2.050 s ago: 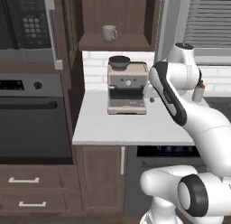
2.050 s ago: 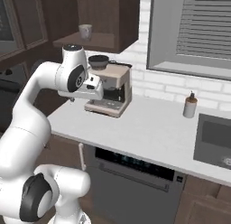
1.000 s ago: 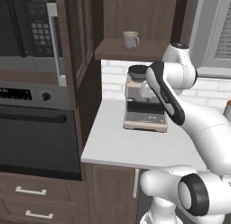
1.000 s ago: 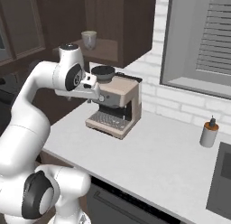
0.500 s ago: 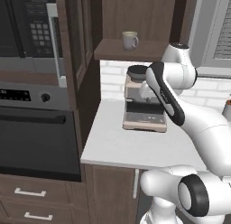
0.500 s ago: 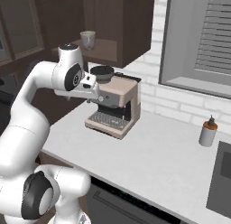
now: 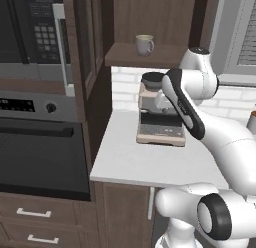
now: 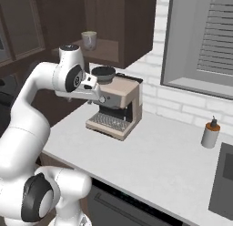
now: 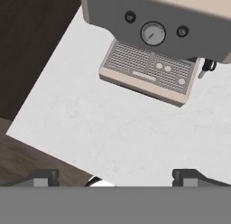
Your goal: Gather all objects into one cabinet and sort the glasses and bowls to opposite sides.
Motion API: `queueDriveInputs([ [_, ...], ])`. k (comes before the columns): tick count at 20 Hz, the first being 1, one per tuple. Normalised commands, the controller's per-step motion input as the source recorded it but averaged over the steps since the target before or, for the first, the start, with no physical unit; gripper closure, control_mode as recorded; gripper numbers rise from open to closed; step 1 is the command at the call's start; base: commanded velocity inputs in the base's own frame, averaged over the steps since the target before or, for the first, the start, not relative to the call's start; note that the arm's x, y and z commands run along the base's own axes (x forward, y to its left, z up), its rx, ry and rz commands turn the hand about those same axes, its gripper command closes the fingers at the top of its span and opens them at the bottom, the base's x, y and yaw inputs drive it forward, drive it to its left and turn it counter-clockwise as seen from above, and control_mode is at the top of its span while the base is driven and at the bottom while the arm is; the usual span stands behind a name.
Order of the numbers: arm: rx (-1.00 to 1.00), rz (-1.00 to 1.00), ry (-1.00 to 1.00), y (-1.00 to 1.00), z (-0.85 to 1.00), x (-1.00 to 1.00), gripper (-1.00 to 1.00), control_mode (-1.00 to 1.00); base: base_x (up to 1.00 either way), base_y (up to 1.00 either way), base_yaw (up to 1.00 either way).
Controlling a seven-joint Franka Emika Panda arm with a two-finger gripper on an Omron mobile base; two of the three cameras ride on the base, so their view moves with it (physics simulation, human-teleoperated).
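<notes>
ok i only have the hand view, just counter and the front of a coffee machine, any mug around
Observer: Yes, a cream mug stands on the wood shelf above the coffee machine.
Operator: anything else on that counter
Observer: A small soap bottle stands by the brick wall under the window.
Operator: whats left of the counter
Observer: A built-in black oven with a microwave above it.

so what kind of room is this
A home kitchen, rendered rather than real: a built-in oven below a microwave, an espresso machine on a white counter, and a mug on a wooden shelf.
</notes>
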Motion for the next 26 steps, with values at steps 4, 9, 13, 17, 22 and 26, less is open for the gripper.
queueDriveInputs([
  [4, -0.06, 0.01, -0.05, 0.09, 0.12, 0.00, -1.00, -1.00, 0.00, 0.11, 0.01],
  [9, -0.13, 0.01, -0.11, 0.25, 0.15, 0.00, -1.00, -1.00, 0.00, 0.00, 0.00],
  [13, -0.10, 0.00, -0.10, 0.20, 0.22, -0.02, -1.00, -1.00, 0.00, 0.00, 0.00],
  [17, -0.03, 0.00, -0.13, 0.04, 0.25, -0.09, -1.00, -1.00, 0.00, 0.00, 0.00],
  [22, 0.00, 0.00, -0.12, 0.00, 0.21, -0.13, -1.00, -1.00, 0.00, 0.00, 0.00],
  [26, 0.00, 0.00, -0.13, 0.00, 0.24, -0.08, -1.00, -1.00, 0.00, 0.00, 0.00],
])
